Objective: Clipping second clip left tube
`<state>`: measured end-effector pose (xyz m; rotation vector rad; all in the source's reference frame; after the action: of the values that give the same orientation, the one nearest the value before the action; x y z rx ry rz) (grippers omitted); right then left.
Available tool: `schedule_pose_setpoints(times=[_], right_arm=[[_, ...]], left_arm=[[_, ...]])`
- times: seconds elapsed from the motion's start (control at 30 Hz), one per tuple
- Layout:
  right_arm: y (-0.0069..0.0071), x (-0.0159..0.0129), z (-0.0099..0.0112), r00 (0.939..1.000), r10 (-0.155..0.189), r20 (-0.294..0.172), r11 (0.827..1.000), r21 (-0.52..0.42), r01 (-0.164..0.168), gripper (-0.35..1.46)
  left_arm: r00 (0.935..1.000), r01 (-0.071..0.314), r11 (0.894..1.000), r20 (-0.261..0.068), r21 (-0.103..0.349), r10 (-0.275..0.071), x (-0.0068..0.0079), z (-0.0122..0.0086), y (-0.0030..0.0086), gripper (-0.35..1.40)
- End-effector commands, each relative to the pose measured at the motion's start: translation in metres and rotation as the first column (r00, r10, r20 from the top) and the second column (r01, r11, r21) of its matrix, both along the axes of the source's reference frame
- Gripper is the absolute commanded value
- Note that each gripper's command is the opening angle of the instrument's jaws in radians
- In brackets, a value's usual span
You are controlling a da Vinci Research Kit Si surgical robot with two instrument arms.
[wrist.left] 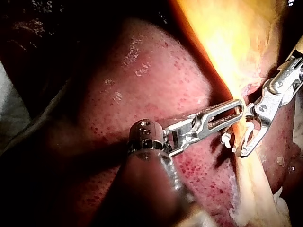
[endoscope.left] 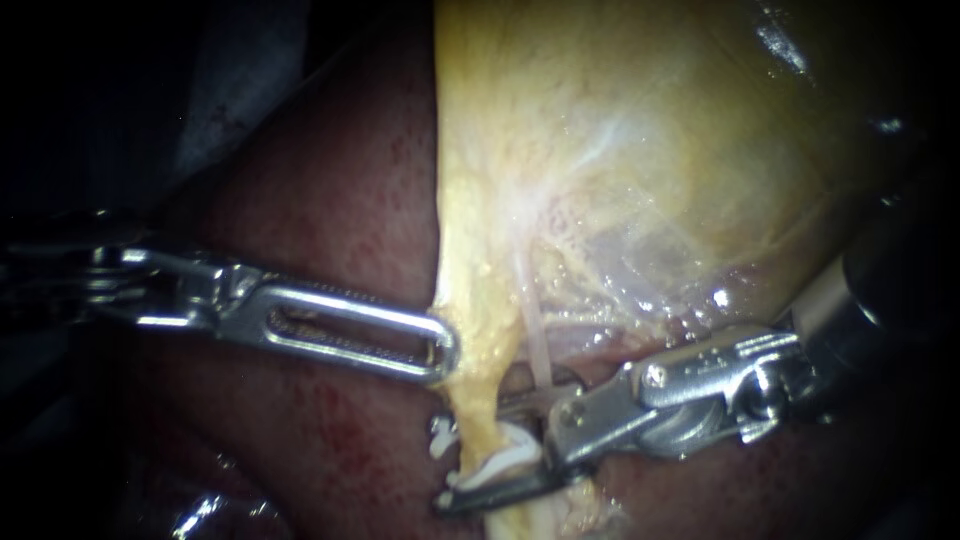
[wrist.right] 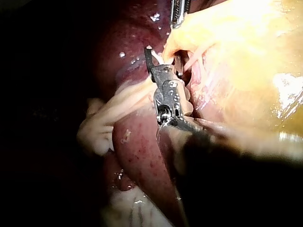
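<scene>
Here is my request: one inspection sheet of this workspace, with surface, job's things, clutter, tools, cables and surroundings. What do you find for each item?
Surface: dark red speckled liver, with the pale yellow gallbladder lying on it.
Job's things: yellow fat-covered left tube carries a small white clip; thin pale tube runs beside it.
Clutter: nothing seen.
Tools: left instrument, slotted silver tool shut on the left tube's edge, above the clip; right instrument, tool open, one jaw on each side of the left tube at the clip.
Cables: nothing seen.
Surroundings: dark, with a pale cloth-like patch at the upper left.
</scene>
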<state>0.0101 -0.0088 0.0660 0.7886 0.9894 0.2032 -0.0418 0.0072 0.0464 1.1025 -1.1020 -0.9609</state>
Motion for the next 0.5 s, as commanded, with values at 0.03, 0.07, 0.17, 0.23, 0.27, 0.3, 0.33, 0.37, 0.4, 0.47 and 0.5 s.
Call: schedule_pose_setpoints(times=[0.03,0.07,0.17,0.23,0.27,0.3,0.33,0.37,0.4,0.47,0.5], right_arm=[[0.0001,0.0,0.0,1.0,0.004,0.007,1.0,0.01,-0.004,-0.05],[0.0001,0.0,0.0001,0.9999,0.006,0.012,1.0,0.019,-0.006,-0.13],[0.0003,-0.0002,0.0004,0.9996,-0.002,0.027,0.999,0.053,0.001,-0.35],[0.0003,-0.0003,0.0004,0.9995,-0.009,0.029,0.998,0.065,0.007,-0.35],[0.0003,-0.0003,0.0004,0.9995,-0.01,0.03,0.998,0.068,0.008,-0.35],[0.0003,-0.0003,0.0004,0.9995,-0.009,0.031,0.998,0.07,0.007,-0.35],[0.0003,-0.0002,0.0004,0.9995,-0.01,0.03,0.998,0.067,0.008,-0.35],[0.0003,-0.0002,0.0004,0.9995,-0.011,0.03,0.998,0.068,0.009,-0.35],[0.0003,-0.0002,0.0004,0.9994,-0.01,0.032,0.998,0.07,0.007,-0.35],[0.0003,-0.0002,0.0005,0.9995,-0.011,0.031,0.998,0.07,0.009,-0.35],[0.0003,-0.0003,0.0005,0.9995,-0.011,0.031,0.998,0.07,0.009,-0.35]], left_arm=[[1.0,0.0,1.0,0.0,0.0,0.0,0.0,0.0001,0.0,-0.35],[1.0,0.0,1.0,0.0,0.0,0.0,0.0,0.0001,0.0,-0.35],[1.0,0.0,1.0,0.0,0.0,0.0,-0.0001,0.0001,0.0,-0.35],[1.0,0.0,1.0,0.0,0.0,0.0,-0.0001,0.0001,0.0,-0.35],[1.0,0.0,1.0,0.0,0.0,0.0,-0.0001,0.0001,0.0,-0.35],[1.0,0.0,1.0,0.0,0.0,0.0,-0.0001,0.0001,0.0,-0.35],[1.0,0.0,1.0,0.0,0.0,0.0,-0.0001,0.0001,0.0,-0.35],[1.0,0.0,1.0,0.0,0.0,0.0,-0.0001,0.0001,0.0,-0.35],[1.0,-0.002,1.0,0.001,0.0,0.002,-0.0001,0.0001,0.0,-0.35],[1.0,-0.002,1.0,0.001,0.0,0.002,-0.0001,0.0001,0.0,-0.35],[1.0,-0.002,1.0,0.001,0.0,0.002,-0.0002,0.0001,0.0,-0.35]])
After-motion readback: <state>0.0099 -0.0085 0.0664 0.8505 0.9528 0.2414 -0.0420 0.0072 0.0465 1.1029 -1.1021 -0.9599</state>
